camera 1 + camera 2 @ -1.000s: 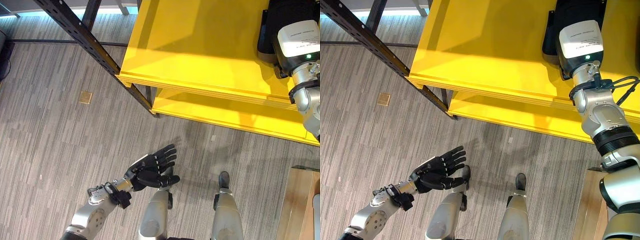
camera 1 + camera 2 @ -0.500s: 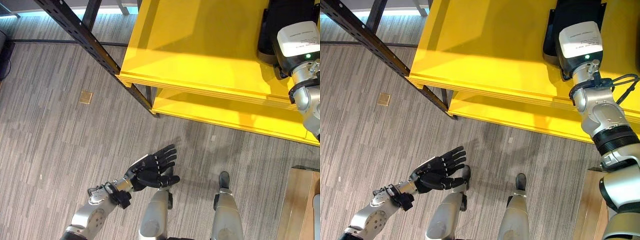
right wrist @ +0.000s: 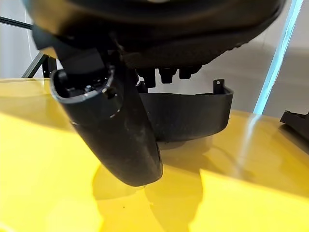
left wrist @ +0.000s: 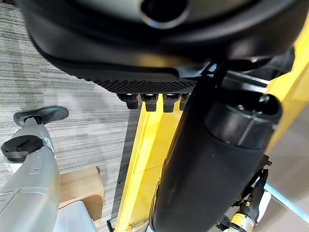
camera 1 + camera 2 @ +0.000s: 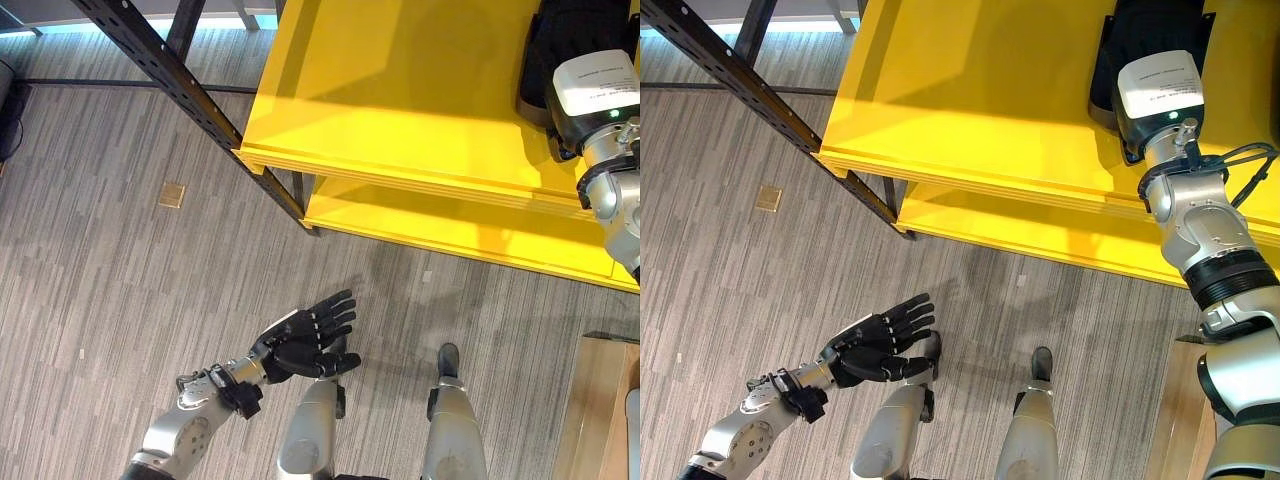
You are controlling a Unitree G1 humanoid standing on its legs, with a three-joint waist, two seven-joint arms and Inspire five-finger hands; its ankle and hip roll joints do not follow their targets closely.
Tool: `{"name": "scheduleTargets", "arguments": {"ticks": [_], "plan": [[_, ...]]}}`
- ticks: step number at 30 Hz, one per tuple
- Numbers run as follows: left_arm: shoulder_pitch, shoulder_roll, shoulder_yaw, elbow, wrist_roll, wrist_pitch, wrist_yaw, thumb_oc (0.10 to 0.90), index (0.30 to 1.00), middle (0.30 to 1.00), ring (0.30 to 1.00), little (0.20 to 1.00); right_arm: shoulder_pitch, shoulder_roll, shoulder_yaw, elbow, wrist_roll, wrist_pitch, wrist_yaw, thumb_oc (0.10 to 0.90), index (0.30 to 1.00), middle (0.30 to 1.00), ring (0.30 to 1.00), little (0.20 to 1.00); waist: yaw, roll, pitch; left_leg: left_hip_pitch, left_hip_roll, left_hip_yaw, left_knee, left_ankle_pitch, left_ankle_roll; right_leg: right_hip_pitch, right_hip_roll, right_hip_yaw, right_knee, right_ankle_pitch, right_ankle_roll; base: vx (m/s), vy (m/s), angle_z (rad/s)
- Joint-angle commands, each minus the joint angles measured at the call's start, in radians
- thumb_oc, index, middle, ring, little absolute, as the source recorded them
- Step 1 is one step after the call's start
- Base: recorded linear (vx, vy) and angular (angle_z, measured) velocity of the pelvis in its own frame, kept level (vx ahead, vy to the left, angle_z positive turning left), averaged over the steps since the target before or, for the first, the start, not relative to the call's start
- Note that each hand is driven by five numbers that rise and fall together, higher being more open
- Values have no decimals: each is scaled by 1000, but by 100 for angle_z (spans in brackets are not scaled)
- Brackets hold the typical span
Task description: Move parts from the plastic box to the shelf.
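right robot hand [image 3: 116,121]: fingers behind black part [image 3: 188,116] on yellow shelf [image 5: 400,90], grasp unreadable | black part: top cut by frame edge above shelf | wooden box [image 5: 600,410]: beside shelf's lower corner, cut by frame edge, contents unreadable

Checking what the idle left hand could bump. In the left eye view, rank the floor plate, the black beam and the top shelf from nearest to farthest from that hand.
From the left hand:
1. Black beam, slanting beside the shelf.
2. Top shelf, upper right.
3. Floor plate, on the floor up and to its left.
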Motion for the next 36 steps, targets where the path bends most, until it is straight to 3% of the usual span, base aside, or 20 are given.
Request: {"name": "scheduleTargets", "arguments": {"ticks": [1,12,22,36], "plan": [[25,16,34,-112,-36,-40,-68,900,1000,1000,1000,1000,-171,-25,54,4,-54,26,-110,900,1000,1000,1000,1000,23,-50,-43,16,55,23,120,-197,7,17,-3,-26,-20,-54,-60,0,0,0],[29,15,21,-109,-51,-47,-60,900,1000,1000,1000,1000,-129,-23,-18,-67,-87,53,-247,900,1000,1000,1000,1000,14,-42,-53,27,50,26,114,-200,10,28,-3,-21,-31,-52,-58,0,0,0],[32,8,14,-112,-59,-48,-56,900,1000,1000,1000,1000,-104,-25,-59,-112,-73,55,-249,900,1000,1000,1000,1000,8,-34,-58,37,44,27,110,-202,11,33,-5,-16,-33,-53,-57,0,0,0],[44,4,18,-117,-65,-53,-59,900,1000,1000,1000,1000,-30,-15,-108,-229,-58,-5,-170,900,1000,1000,1000,1000,-9,-36,-60,48,43,34,110,-205,13,35,-4,-6,-32,-52,-58,-1,10,-2]]}}
